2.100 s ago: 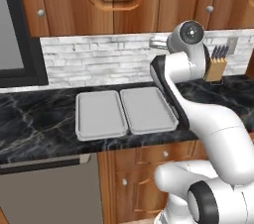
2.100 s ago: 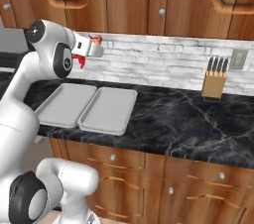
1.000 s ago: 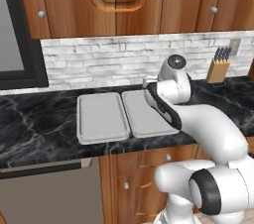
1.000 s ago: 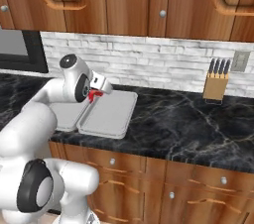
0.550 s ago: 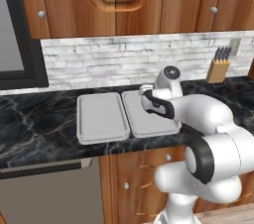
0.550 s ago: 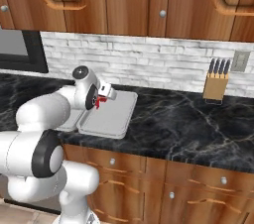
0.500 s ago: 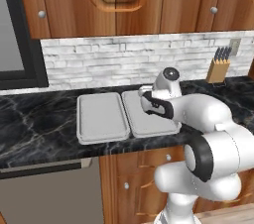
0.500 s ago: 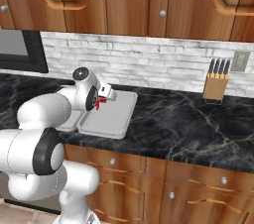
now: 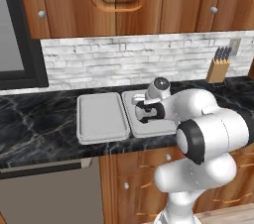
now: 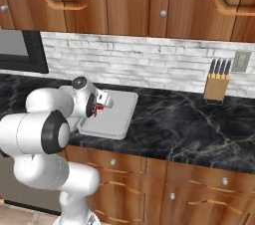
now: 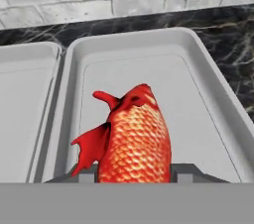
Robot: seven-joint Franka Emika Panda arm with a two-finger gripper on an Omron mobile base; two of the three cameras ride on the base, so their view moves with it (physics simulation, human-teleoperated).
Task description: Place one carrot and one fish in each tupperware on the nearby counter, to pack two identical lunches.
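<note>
The red fish (image 11: 133,141) is clamped between the jaws of the gripper (image 10: 101,103), low over the right tray (image 11: 208,99). The left tray (image 9: 99,118) is set just beside it on the black counter (image 10: 189,124).

Two seconds back the hand (image 10: 102,103) was held high before the brick wall with the red fish (image 11: 134,139) clamped in it. Since then the arm has folded down and forward, and the hand now hangs low over the right tray (image 11: 208,119), fish still pinched between the fingers. The base cameras have barely shifted, so the whole kitchen sits almost the same in both views.
</note>
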